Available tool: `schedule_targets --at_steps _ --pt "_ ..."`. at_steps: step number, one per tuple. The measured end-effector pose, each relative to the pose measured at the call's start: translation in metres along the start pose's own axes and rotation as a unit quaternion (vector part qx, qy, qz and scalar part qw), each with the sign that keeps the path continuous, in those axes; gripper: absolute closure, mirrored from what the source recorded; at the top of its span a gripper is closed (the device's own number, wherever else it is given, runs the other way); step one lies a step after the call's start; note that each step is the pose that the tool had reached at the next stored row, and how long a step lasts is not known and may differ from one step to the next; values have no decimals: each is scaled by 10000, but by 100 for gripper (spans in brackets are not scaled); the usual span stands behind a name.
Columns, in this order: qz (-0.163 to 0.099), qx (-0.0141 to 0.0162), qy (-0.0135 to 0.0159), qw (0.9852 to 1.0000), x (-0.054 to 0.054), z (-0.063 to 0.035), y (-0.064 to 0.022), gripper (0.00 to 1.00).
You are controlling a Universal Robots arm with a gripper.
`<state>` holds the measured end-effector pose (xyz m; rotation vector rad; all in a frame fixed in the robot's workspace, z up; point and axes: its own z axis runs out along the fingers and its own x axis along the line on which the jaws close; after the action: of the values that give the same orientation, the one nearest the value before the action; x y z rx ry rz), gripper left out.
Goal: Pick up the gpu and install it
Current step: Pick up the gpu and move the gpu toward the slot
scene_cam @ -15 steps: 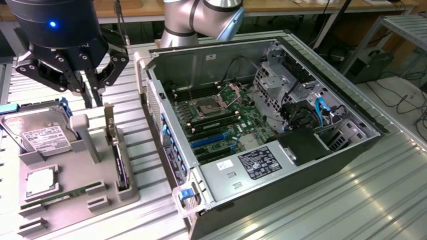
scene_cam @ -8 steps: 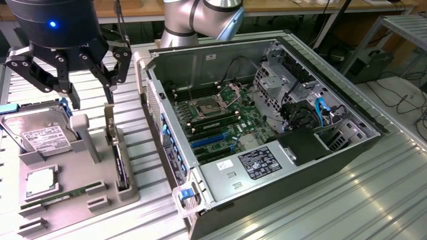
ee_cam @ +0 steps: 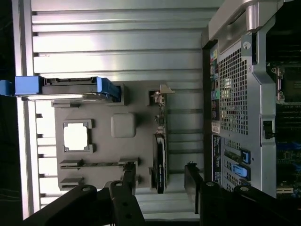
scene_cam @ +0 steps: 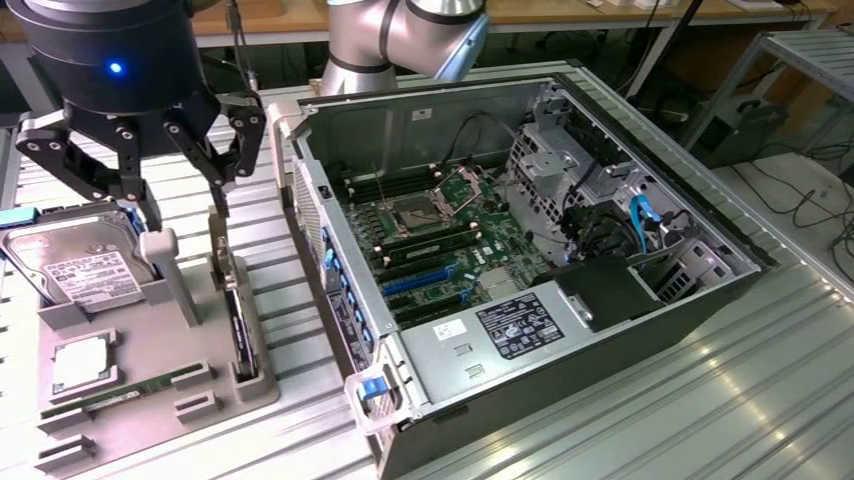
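Observation:
The gpu (scene_cam: 239,322) stands on edge in a slot at the side of the grey holder tray (scene_cam: 147,345) nearest the computer case. In the wrist view the gpu (ee_cam: 160,162) is a thin dark strip, with its silver bracket end (ee_cam: 160,94) at one end. My black gripper (scene_cam: 184,212) hangs above the tray's far end, open and holding nothing. One dark finger (ee_cam: 128,181) lies to one side of the card's line and the other finger (ee_cam: 190,179) to the other side. The fingers are above the card and apart from it.
The open computer case (scene_cam: 534,240) lies to the exterior view's right of the tray, motherboard (scene_cam: 441,240) exposed with blue slots (scene_cam: 420,280). On the tray are a hard drive (scene_cam: 80,265) in blue rails, a square processor (scene_cam: 80,362) and a narrow memory stick (scene_cam: 123,395). Everything rests on a ribbed metal table (scene_cam: 694,400).

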<state>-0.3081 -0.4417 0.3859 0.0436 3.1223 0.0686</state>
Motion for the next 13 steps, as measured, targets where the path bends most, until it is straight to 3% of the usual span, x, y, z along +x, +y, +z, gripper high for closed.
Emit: schedule_targets --at_steps 13 --pt "-58 9 2 10000 0 98 -9 46"
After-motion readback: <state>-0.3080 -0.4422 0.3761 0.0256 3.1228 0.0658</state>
